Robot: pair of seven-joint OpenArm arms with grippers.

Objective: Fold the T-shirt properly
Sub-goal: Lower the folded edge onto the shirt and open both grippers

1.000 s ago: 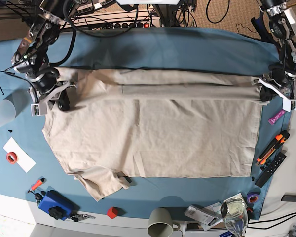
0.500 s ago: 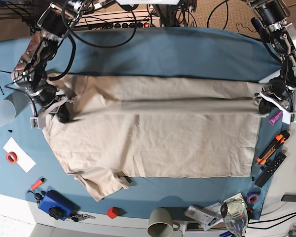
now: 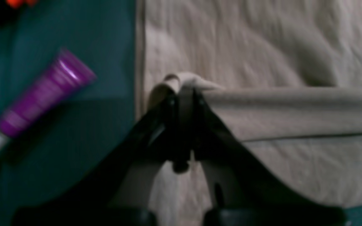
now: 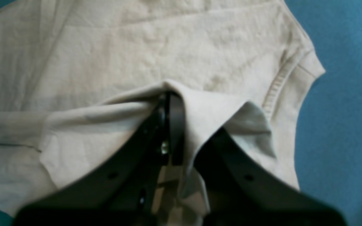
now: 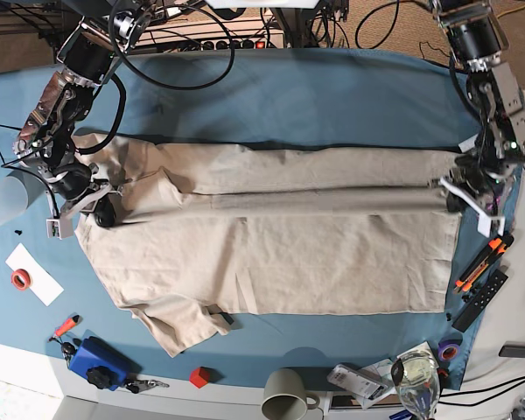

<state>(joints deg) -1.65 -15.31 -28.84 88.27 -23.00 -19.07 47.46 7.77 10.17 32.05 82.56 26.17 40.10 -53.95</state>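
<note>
Garment: the large beige cotton T-shirt (image 5: 271, 236) lies spread on the blue-teal table cloth (image 5: 315, 92), soft and finely wrinkled, with a ribbed round collar (image 4: 276, 88) visible in the right wrist view.
Shape: roughly a wide rectangle, its far edge doubled over toward the near side into a long flat band, and one short sleeve (image 5: 179, 324) sticking out at the near left corner of the base view.
Long axis: runs left to right across the base view, collar end toward that view's left, straight hem end toward its right.
Left gripper (image 3: 184, 91): black jaws clenched on a pinched ridge of beige fabric at the hem end, the fold stretching away from it in a taut tube.
Left arm: reaches down from the far right corner of the base view, wrist bent over the cloth's right edge.
Right gripper (image 4: 171, 97): black jaws pressed together on a peaked fold of fabric beside the collar, the cloth draping over the fingers.
Right arm: comes down from the far left corner of the base view, elbow high, wrist low over the shoulder of the shirt.
Nearby: a glossy purple plastic tube (image 3: 42, 94) with a pale cap lies on the table cloth just beside the hem, apparently not touching it, though the left wrist view is blurred.
</note>
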